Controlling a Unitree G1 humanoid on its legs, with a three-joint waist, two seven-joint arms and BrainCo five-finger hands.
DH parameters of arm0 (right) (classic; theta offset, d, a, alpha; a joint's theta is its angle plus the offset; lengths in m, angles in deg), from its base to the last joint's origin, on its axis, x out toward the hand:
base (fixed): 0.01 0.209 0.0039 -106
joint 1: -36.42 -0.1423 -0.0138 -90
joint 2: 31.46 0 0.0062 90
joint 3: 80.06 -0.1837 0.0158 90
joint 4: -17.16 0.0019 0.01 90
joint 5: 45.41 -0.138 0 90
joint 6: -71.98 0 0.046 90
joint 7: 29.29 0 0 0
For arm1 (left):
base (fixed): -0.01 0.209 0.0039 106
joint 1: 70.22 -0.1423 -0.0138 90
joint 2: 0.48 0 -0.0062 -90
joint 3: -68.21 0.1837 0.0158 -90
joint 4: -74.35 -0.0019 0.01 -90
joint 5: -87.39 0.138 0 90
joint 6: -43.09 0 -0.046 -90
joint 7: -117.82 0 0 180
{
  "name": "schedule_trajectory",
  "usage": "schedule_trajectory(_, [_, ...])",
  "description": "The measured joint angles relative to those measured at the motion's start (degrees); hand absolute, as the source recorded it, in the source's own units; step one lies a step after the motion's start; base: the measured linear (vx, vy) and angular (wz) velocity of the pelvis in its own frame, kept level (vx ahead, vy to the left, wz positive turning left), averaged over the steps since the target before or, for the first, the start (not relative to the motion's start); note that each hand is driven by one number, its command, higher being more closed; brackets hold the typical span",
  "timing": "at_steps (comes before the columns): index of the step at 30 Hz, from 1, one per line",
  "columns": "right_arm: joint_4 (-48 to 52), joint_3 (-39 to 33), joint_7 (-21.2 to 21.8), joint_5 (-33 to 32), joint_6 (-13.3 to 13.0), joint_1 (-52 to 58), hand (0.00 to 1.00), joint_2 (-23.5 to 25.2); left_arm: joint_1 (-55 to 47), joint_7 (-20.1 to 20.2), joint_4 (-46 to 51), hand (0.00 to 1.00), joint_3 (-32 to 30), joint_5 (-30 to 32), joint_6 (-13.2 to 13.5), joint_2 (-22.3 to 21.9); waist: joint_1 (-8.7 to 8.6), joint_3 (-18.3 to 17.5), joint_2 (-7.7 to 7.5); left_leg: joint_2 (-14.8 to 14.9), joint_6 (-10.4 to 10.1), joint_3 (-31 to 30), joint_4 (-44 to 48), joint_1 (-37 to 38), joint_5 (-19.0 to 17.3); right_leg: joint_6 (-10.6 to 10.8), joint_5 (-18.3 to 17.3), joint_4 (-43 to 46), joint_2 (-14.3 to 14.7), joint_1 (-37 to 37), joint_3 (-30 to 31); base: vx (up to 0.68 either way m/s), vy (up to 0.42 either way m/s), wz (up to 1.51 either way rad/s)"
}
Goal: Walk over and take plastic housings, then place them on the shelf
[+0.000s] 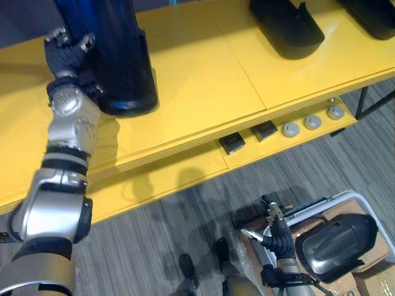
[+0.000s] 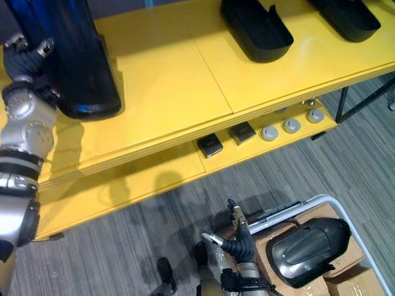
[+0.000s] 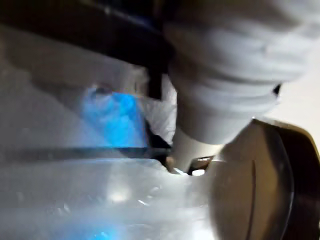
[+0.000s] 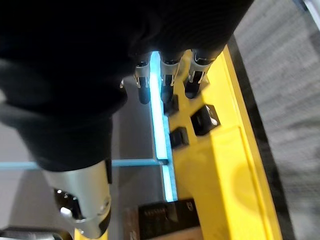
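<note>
A tall dark blue plastic housing (image 1: 120, 61) stands on the yellow shelf (image 1: 203, 80) at its left end. My left hand (image 1: 66, 57) is raised against the housing's left side, touching it. Two more black housings (image 1: 287, 24) (image 2: 349, 15) lie farther right on the same shelf top. Another dark housing (image 1: 336, 243) rests in a white-rimmed bin (image 1: 364, 203) on the floor at the lower right. Just left of that bin, my right hand (image 1: 276, 229) hangs low and open, holding nothing; its straight fingers (image 4: 167, 75) point over the shelf's lower board.
The lower yellow board (image 2: 154, 179) carries two small black blocks (image 1: 231, 143) (image 1: 263, 129) and three grey discs (image 1: 312, 121). Cardboard boxes (image 2: 345, 280) sit inside the bin. Grey wood-plank flooring runs along the shelf's front.
</note>
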Motion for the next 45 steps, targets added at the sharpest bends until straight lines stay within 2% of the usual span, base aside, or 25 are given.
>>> schedule_trajectory(3, [0.0,1.2,0.1,0.1,0.3,-0.3,0.00,-0.3,1.7,0.6,-2.6,1.00,2.8,-0.2,-2.0,0.6,-0.22,1.7,-0.20,0.1,0.0,-0.2,1.1,-1.0,0.0,0.0,0.0,1.1,-0.1,-1.0,0.1,-0.03,0.023,0.02])
schedule_trajectory(4, [0.0,1.9,0.2,0.3,0.3,-0.3,0.00,-0.3,1.7,0.8,-3.0,0.00,3.5,-0.3,-2.6,0.8,-0.36,1.9,-0.17,0.2,0.0,-0.2,1.6,-1.8,0.0,-0.1,-0.1,1.7,-0.1,-1.8,0.2,-0.04,0.027,-0.03])
schedule_trajectory(6, [0.0,3.1,0.3,0.5,0.5,-0.3,0.00,-0.4,1.7,2.0,-3.6,0.00,4.5,-0.1,-4.4,0.9,-0.44,3.2,-0.39,0.3,0.0,-0.1,2.3,-2.6,-0.1,-0.2,-0.3,3.3,-0.1,-3.1,0.3,-0.05,0.032,-0.03])
schedule_trajectory(16, [-1.0,6.0,0.6,0.5,1.1,-0.2,0.00,-2.1,2.6,4.5,-4.4,0.00,6.7,2.7,-6.4,0.9,-0.88,3.5,-0.62,0.9,-1.3,0.6,4.5,-4.4,-1.3,-0.6,-2.1,9.4,0.0,-7.0,0.9,-0.05,0.027,-0.02])
schedule_trajectory(25, [-2.6,7.1,1.1,0.5,1.1,0.2,0.00,-2.5,4.3,4.3,-6.8,0.00,6.1,11.4,-7.8,0.9,-0.91,3.5,-0.60,1.4,-1.3,1.5,5.3,-4.7,-1.3,-0.4,-1.9,9.7,0.4,-7.5,1.8,0.01,0.014,-0.04])
schedule_trajectory(36, [-2.6,7.3,1.6,0.4,1.2,0.3,0.00,-2.4,7.4,3.3,-10.4,0.00,3.7,10.5,-9.2,0.9,-0.93,3.5,-0.60,2.0,-1.5,2.1,5.2,-4.7,-1.4,-1.0,-1.1,7.8,1.2,-7.0,2.2,0.01,0.016,-0.03])
schedule_trajectory(40, [-2.8,7.3,1.6,0.4,1.5,0.3,0.00,-2.4,8.5,1.6,-10.4,0.00,2.6,9.1,-9.5,0.8,-0.92,3.5,-0.60,2.1,-1.5,2.0,5.0,-3.8,-1.4,-1.1,-1.0,7.2,1.3,-5.9,2.1,0.00,0.008,0.01])
schedule_trajectory(42, [-3.8,7.3,1.5,0.4,1.5,0.2,0.00,-2.4,7.9,-1.9,-5.0,0.00,-1.2,9.1,-9.0,-0.2,-0.87,3.5,-0.60,2.1,-1.5,1.6,4.6,-3.0,-1.4,-1.1,-1.0,6.8,1.4,-4.8,1.9,0.02,0.034,0.06])
schedule_trajectory(43, [-5.2,7.3,1.5,0.4,1.5,-0.1,0.00,-2.4,6.4,-4.2,2.0,0.00,-4.2,9.3,-7.8,-0.8,-0.79,3.5,-0.60,2.1,-1.5,1.4,4.3,-2.3,-1.4,-1.1,-1.0,6.4,1.4,-4.1,1.7,0.02,0.041,0.06])
schedule_trajectory(44, [-6.9,7.3,1.5,0.5,1.5,-0.3,0.00,-2.4,2.9,-7.2,10.2,1.00,-7.2,11.5,-5.4,-1.9,-0.75,3.4,-0.57,2.1,-1.5,1.3,3.8,-1.2,-1.4,-1.1,-1.0,5.8,1.4,-2.9,1.6,0.04,0.053,0.04])
schedule_trajectory(45, [-7.7,7.3,1.5,0.5,1.5,-0.3,0.00,-2.4,0.7,-8.6,14.7,1.00,-8.8,12.6,-4.2,-2.9,-0.71,3.3,-0.58,2.1,-1.5,1.3,3.5,-0.5,-1.4,-1.1,-1.0,5.5,1.4,-2.1,1.5,0.06,0.056,0.01])
